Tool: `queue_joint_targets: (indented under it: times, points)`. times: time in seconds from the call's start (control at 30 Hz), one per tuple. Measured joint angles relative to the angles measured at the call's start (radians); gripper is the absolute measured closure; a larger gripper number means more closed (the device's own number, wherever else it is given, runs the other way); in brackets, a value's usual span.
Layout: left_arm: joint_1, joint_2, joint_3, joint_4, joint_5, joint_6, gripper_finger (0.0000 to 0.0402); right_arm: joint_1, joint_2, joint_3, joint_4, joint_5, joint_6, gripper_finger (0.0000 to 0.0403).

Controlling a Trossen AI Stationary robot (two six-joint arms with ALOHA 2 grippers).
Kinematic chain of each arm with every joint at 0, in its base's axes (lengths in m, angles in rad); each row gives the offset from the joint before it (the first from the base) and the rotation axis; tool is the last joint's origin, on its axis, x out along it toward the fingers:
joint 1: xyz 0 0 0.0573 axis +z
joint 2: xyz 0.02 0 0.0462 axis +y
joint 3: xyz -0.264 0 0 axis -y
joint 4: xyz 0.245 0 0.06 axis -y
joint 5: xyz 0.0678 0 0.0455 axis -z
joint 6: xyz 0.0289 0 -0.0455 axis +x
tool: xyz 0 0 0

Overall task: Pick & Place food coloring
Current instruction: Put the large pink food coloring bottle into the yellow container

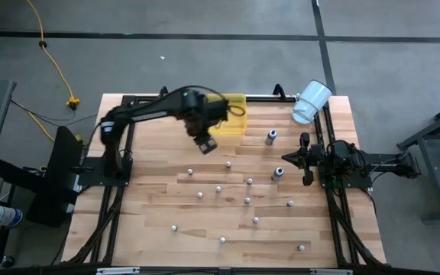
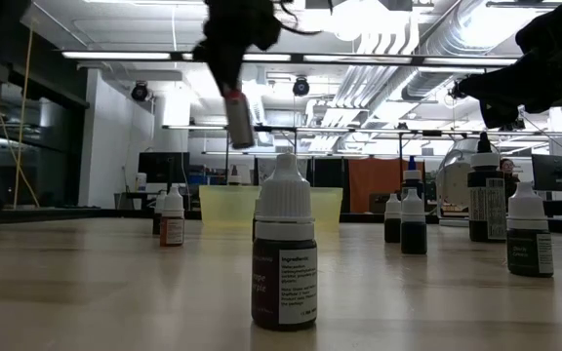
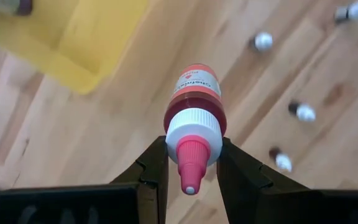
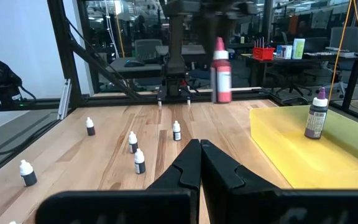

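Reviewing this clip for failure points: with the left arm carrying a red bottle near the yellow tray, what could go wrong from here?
1. The left gripper holds the red bottle only at its cap end, so it might swing or slip.
2. One bottle already stands in the yellow tray; a drop could topple it.
3. Released early, it would land on the table.

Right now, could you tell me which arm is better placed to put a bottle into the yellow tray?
Left: its gripper holds a red bottle beside the tray; the right gripper waits shut.
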Motion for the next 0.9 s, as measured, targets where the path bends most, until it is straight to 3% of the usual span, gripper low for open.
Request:
queue_joint_targets:
  times: [0.27, 0.9]
  points:
    - [0.113, 0.135, 0.149, 0.001, 0.01, 0.001, 0.0309, 0.0, 0.0, 0.0, 0.0, 0.0, 0.0, 0.0402]
    - [0.341, 0.184, 0.073, 0.006, -0.068, -0.113, 0.0309, 0.0, 0.0, 0.0, 0.0, 0.0, 0.0, 0.0402]
